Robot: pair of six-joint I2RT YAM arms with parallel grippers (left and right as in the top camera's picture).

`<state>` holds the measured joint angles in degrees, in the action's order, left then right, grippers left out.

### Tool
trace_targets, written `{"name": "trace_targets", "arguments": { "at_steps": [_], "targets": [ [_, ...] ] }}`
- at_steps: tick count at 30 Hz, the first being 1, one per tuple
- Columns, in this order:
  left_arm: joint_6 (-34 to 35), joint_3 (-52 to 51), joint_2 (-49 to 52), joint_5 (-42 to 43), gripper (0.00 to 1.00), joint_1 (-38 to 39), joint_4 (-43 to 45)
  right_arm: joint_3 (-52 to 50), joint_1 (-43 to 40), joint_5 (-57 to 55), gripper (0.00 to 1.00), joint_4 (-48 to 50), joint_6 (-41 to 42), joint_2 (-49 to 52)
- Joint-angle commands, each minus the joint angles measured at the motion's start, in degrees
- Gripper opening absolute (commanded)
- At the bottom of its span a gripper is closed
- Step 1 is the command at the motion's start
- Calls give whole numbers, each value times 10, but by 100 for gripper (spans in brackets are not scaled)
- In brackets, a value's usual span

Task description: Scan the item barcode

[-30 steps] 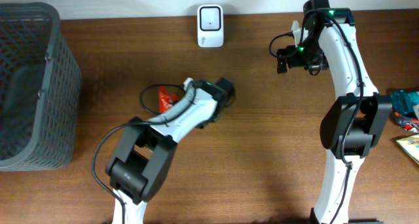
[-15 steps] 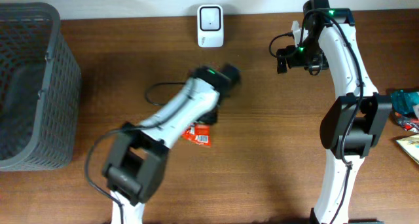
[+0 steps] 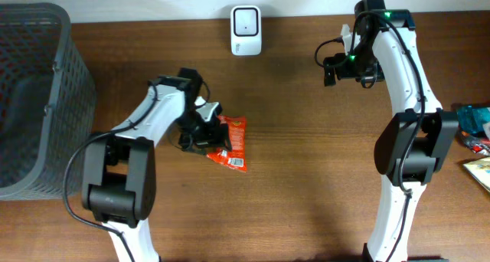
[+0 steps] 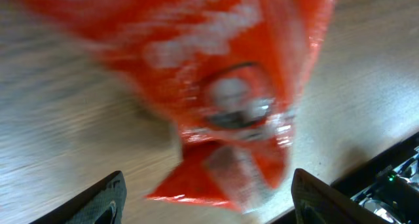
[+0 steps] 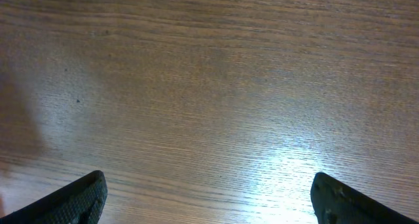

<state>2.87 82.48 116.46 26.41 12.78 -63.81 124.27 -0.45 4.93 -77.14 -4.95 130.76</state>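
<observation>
From my remote station I saw the red snack packet (image 3: pixel 232 139) lying flat on the wooden table (image 3: pixel 306 193), a little left of centre and nearer than the white barcode scanner (image 3: pixel 246 30), which stood at the far edge. A white label patch (image 3: pixel 238 163) showed at the packet's near end, too small for me to read. The left gripper (image 3: pixel 205 130) hung over the packet's left edge. In the left wrist view its two dark fingertips (image 4: pixel 108 196) stood wide apart with the blurred orange-red wrapper between them, touching neither one, so the pincer was not clamped on it. The right gripper (image 3: pixel 331 69) sat over on the right near the far edge, well apart from the packet. Its wrist camera showed the fingers (image 5: pixel 78 196) spread wide over bare wood. A dark mesh basket (image 3: pixel 38 101) sat at the left edge, and some colourful boxes (image 3: pixel 475 128) lay at the right edge.
</observation>
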Motion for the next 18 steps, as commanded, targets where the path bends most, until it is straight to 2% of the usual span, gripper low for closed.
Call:
{"name": "trace_targets", "arguments": {
  "at_steps": [1, 4, 8, 10, 13, 14, 16, 18],
  "targets": [
    [-76, -25, -11, 56, 76, -41, 2, -2, 0, -7, 99, 0, -2, -20],
    [-90, -80, -11, 85, 73, -42, 33, -2, 0, -7, 99, 0, -2, -20],
    [-90, -143, -11, 141, 70, -42, 117, -2, 0, -7, 99, 0, -2, -20],
    [-90, -153, -11, 165, 54, -42, 140, -2, 0, -7, 99, 0, -2, -20],
    [-90, -153, -11, 157, 24, -42, 143, -2, 0, -7, 99, 0, -2, -20],
    [-89, -152, -11, 147, 19, -42, 143, -2, 0, -7, 99, 0, -2, -20],
    [-60, -139, -11, 88, 1, -42, 129, -2, 0, -7, 99, 0, -2, -20],
    [-48, -94, -11, 16, 0, -42, 74, -2, 0, -7, 98, 0, -2, -20]
  ]
}}
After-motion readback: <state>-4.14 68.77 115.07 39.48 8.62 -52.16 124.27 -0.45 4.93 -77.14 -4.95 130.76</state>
